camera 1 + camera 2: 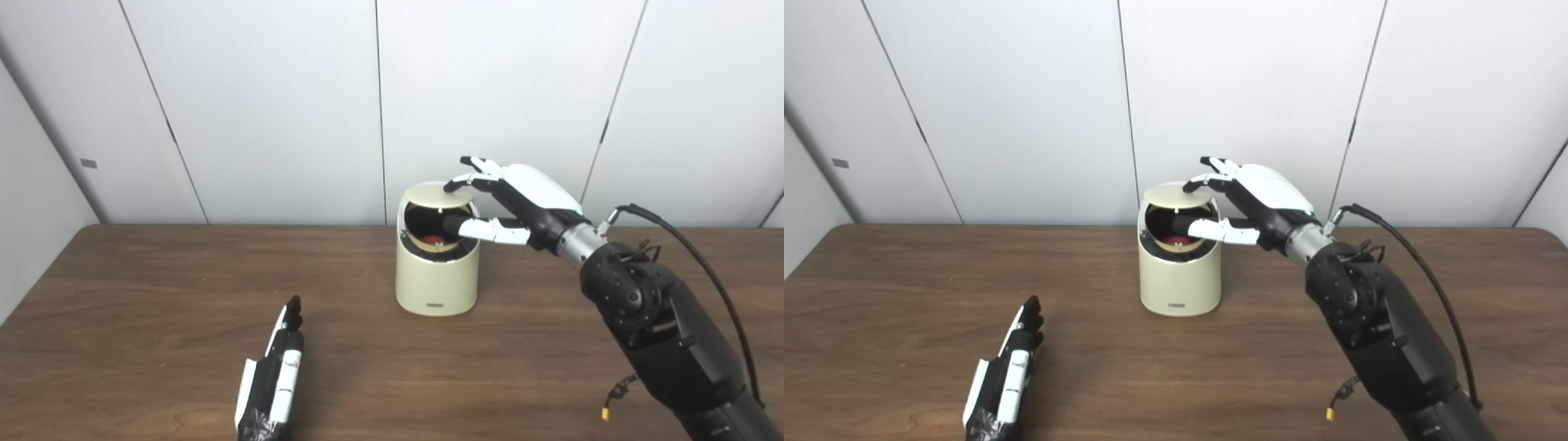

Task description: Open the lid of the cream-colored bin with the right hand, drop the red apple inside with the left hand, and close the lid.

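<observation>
We record a cream-colored, round-bodied plastic bin (436,278) standing upright on the dark brown wood-grain table (153,288), toward the far middle of the surface, close to the white panelled wall (275,110). Its flat round cream lid (438,194) is raised and tilted back over the rear of the opening, so the dark interior is exposed to us.

Inside the opening we see a patch of red, the red apple (433,239), lying low in the bin. Only a small part of it shows; the rest is hidden by the rim and the thumb in front.

The right hand (517,199), white shelled with black fingers, is at the bin's upper right. Its fingertips (456,183) rest on the edge of the lifted lid, and its thumb reaches across the mouth of the opening below. We judge the hand to be open, not gripping the lid between fingers and thumb, though the contact under the lid is not fully visible. The right arm (655,324) runs from the lower right corner, with a black cable (704,263) looping above it.

The left hand (272,373) lies near the table's front edge, well apart from the bin, fingers extended forward and close together, released and holding nothing.
</observation>
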